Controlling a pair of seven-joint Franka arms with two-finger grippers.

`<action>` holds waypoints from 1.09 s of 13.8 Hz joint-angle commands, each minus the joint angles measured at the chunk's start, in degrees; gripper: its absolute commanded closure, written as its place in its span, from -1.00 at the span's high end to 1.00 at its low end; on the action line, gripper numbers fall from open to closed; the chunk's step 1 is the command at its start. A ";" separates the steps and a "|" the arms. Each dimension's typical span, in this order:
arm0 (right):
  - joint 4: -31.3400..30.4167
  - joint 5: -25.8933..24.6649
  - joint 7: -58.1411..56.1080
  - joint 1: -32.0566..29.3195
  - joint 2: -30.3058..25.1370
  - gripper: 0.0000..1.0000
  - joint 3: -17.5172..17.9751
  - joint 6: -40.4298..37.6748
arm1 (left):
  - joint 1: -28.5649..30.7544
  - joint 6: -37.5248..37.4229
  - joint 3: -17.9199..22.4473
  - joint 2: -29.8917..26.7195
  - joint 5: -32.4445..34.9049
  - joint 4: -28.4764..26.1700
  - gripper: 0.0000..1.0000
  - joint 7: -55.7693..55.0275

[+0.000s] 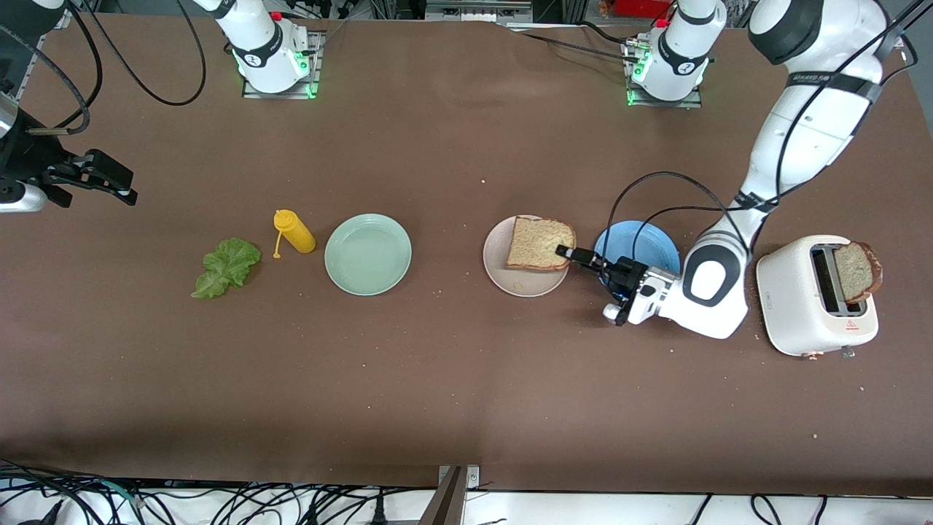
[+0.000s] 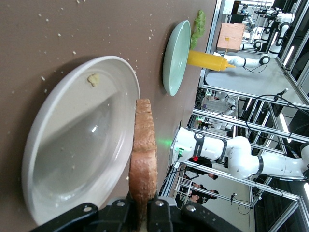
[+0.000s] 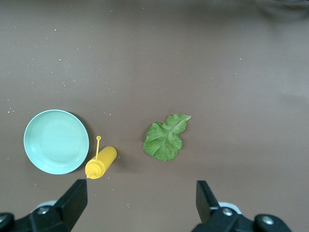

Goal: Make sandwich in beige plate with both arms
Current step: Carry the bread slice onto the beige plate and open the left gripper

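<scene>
A mint-green plate (image 1: pixel 368 254) is sitting between the beige plate (image 1: pixel 503 273) and a yellow squeeze bottle (image 1: pixel 294 231), with the lettuce leaf (image 1: pixel 226 266) lying just past the bottle toward the right arm's end of the table. A blue plate (image 1: pixel 652 240) is lying beside the beige plate toward the left arm's end, partly covered by the left arm's wrist. A white toaster (image 1: pixel 809 302) is standing still closer to that end, a second bread slice (image 1: pixel 856 271) poking out of its slot.

The left gripper (image 1: pixel 574 254) is clenching the edge of a bread slice (image 1: pixel 539 243) over the beige plate. The left wrist view is showing what the front view cannot: the slice (image 2: pixel 144 166) held roughly flat above the plate (image 2: pixel 58 154), and a crumb resting in the plate.

The right gripper (image 1: pixel 109 179) is hanging spread wide above the table's edge, waiting; its wrist view is looking down on the leaf (image 3: pixel 165 137), bottle (image 3: pixel 100 163) and empty mint-green plate (image 3: pixel 56 141).
</scene>
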 commanded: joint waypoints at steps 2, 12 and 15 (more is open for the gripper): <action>1.22 0.20 -0.17 -0.14 0.51 1.00 -0.05 -0.39 | -1.11 3.02 -0.19 1.63 -1.78 1.20 -0.97 2.29; 1.22 0.20 -0.17 -0.14 0.51 1.00 -0.05 -0.39 | -2.35 7.86 0.95 0.33 3.65 3.22 1.00 5.98; 1.22 0.20 -0.17 -0.14 0.51 1.00 -0.05 -0.39 | -2.26 7.95 0.86 -3.01 12.25 3.31 1.00 5.11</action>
